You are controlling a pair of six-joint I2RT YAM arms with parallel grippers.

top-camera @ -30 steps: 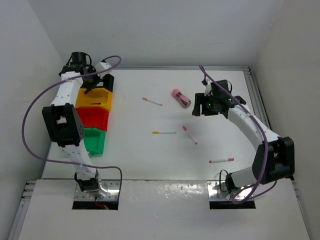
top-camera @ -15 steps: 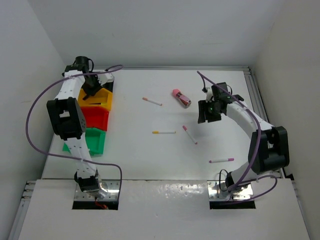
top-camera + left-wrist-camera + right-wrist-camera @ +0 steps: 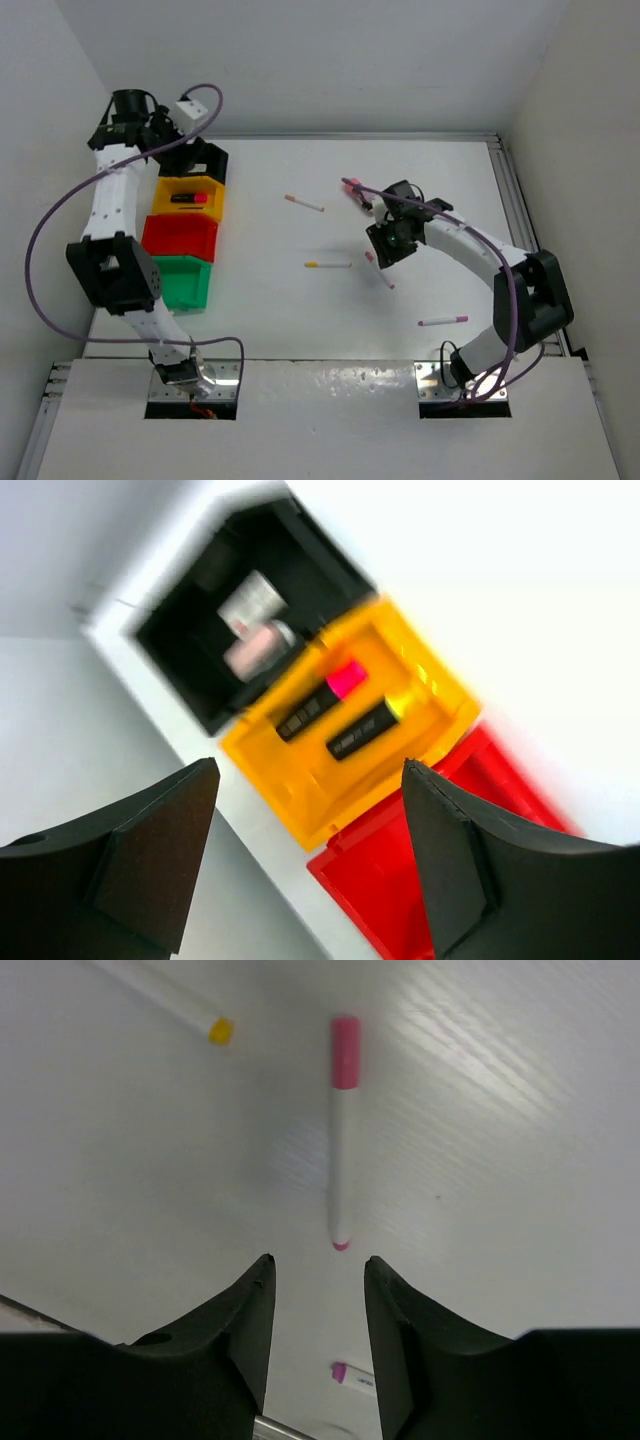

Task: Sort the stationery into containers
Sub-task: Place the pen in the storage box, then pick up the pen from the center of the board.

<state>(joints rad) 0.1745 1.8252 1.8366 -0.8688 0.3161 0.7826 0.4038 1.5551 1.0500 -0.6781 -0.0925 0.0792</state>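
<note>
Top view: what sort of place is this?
Likely a robotics lab test cell: a left arm and a right arm bolted to a white table, plain white walls around it, coloured bins and pens set out.

Left gripper (image 3: 307, 775) has pulled up and back off the yellow bin (image 3: 165, 208) and is now above the black bin (image 3: 215, 160). Two black markers (image 3: 320, 700) now show in the yellow. Right gripper (image 3: 318, 1265) swung left and inward, jaws apart over the pink-ended pen (image 3: 340, 1150).
</note>
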